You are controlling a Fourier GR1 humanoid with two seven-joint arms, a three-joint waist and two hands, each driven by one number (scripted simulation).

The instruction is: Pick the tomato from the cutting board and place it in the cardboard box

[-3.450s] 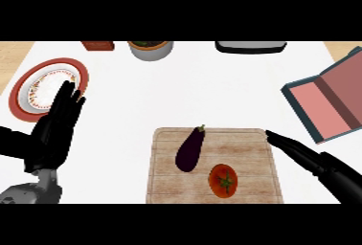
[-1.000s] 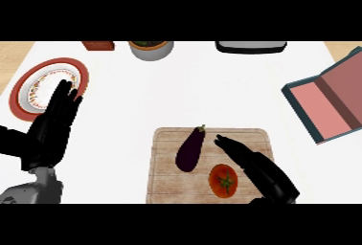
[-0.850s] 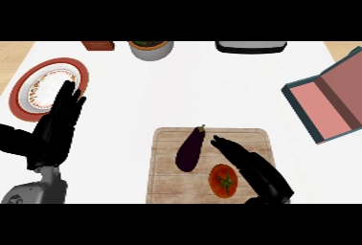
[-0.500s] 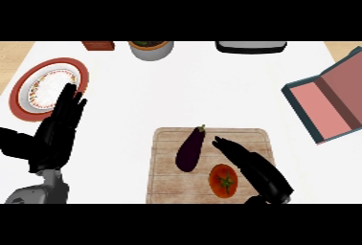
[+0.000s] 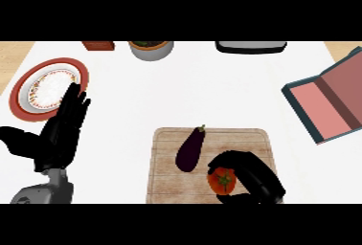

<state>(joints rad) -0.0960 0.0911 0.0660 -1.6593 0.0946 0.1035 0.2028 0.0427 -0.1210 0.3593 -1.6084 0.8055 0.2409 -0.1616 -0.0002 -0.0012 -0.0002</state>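
A red tomato (image 5: 222,181) lies on the near right part of the wooden cutting board (image 5: 164,182). My right hand (image 5: 252,175) sits over it with fingers curled round its top and right side, hiding part of it. The open cardboard box (image 5: 331,103), pink inside with a blue-grey rim, stands at the right edge of the counter, well away from the hand. My left hand (image 5: 59,131) rests open at the left, fingers pointing up, holding nothing.
A dark purple eggplant (image 5: 189,149) lies on the board just left of the tomato. A red-rimmed plate (image 5: 44,87) sits at far left. At the back stand a grey pot (image 5: 150,49), a brown block (image 5: 98,45) and a dark tray (image 5: 251,46).
My right hand's fingers, straight over the board before, have curled down round the tomato. The left hand has barely moved.
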